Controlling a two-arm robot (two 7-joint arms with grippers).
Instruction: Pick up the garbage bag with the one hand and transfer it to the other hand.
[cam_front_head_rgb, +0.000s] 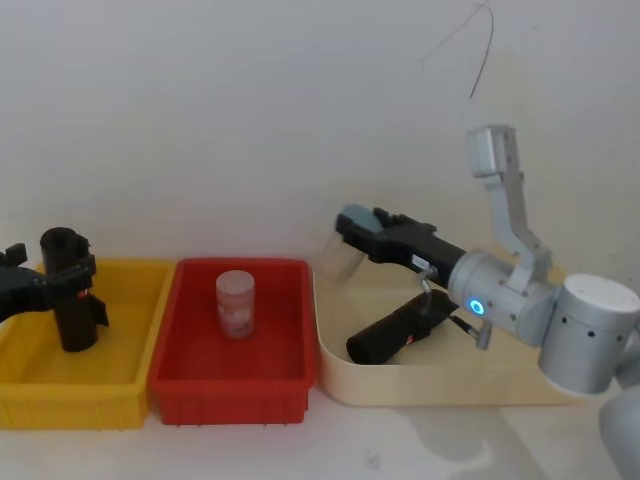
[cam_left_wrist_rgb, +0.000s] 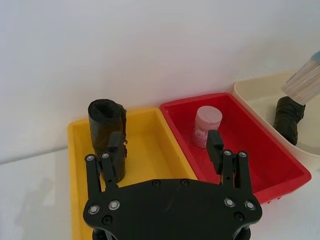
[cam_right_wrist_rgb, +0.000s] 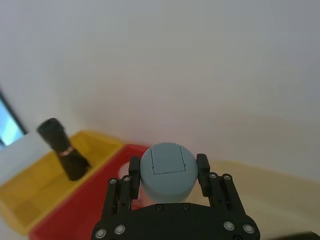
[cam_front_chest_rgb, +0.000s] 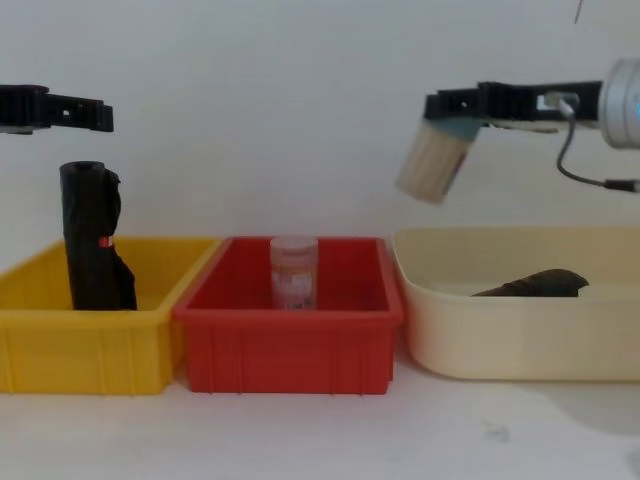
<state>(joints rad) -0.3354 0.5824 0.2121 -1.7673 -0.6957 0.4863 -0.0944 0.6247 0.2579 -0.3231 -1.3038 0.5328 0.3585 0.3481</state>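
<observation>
The garbage bag (cam_front_head_rgb: 395, 335), a tight black glossy roll, lies on its side in the cream tray (cam_front_head_rgb: 430, 388); it also shows in the chest view (cam_front_chest_rgb: 535, 284) and the left wrist view (cam_left_wrist_rgb: 289, 117). My right gripper (cam_front_head_rgb: 360, 225), on the blue-lit arm, hovers above the tray's far left part, opening around the grey-blue lid of a clear container (cam_front_chest_rgb: 433, 160) that hangs tilted. My left gripper (cam_left_wrist_rgb: 165, 140) is open over the yellow bin (cam_front_head_rgb: 130, 385), high beside the top of another black roll (cam_front_chest_rgb: 90, 260). That roll stands upright and has a red-orange spot.
A red bin (cam_front_head_rgb: 230, 385) between the yellow bin and the cream tray holds an upright pinkish jar (cam_front_head_rgb: 235, 303). The three containers stand side by side against a white wall. Bare white table lies in front of them.
</observation>
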